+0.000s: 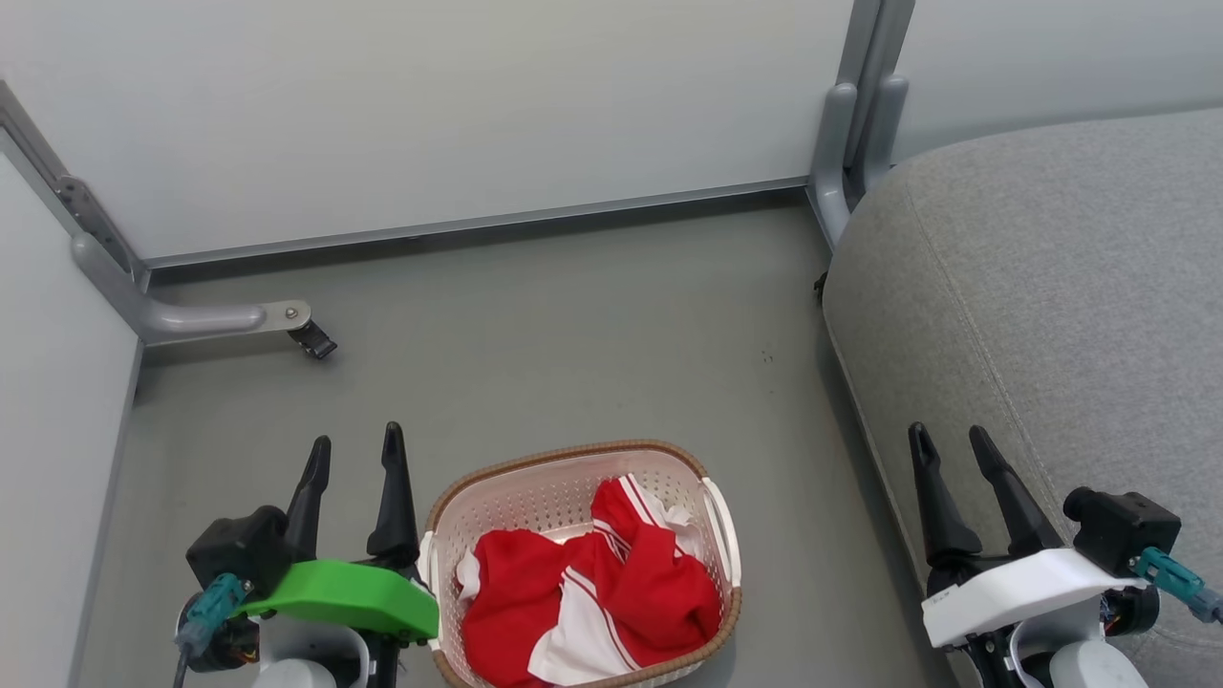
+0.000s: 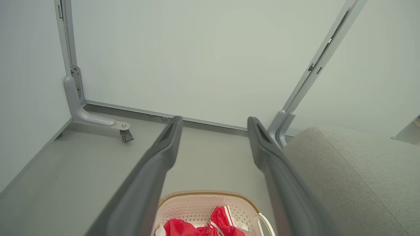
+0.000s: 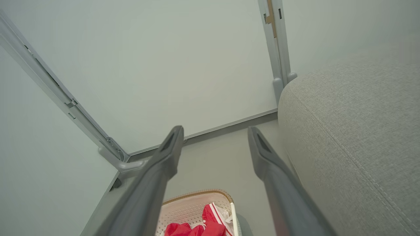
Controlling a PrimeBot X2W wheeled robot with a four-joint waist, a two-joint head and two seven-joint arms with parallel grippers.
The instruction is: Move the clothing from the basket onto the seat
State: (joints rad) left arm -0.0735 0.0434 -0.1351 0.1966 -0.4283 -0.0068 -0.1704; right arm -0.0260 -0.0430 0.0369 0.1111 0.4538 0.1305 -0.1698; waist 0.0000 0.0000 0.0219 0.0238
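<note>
- The clothing [image 1: 592,583] lies crumpled inside the basket [image 1: 535,459]. The basket stands on the floor [image 1: 573,315] between the two grippers, close in front of the robot.
- The left gripper [image 1: 356,436] has its two dark fingers parted with a clear gap and holds nothing. It hovers just left of the basket, tips pointing away from the robot.
- The right gripper [image 1: 949,432] is likewise spread and empty. It is just beside the side of the seat [image 1: 1051,287] that faces the basket, well apart from the basket itself.
- Open room: bare floor runs ahead of the basket to the pale partition panel [image 1: 430,115]. A strip of floor separates the basket's right side from the seat's rounded edge.
- Edges: a second panel [image 1: 48,382] closes the left side. On the right, the seat rises higher than the basket's rim.
- In the way: a grey foot [image 1: 210,320] with a black caster [image 1: 313,340] juts out from the left corner. A grey upright post [image 1: 850,124] stands at the seat's far corner.
- Heading: the heap has no clear long axis. A red fold [image 1: 626,511] with white stripes rises toward the basket's far right corner.
- The basket's handles [image 1: 723,530] face left and right. Its near end is cut by the picture's edge, so its long axis cannot be told.
</note>
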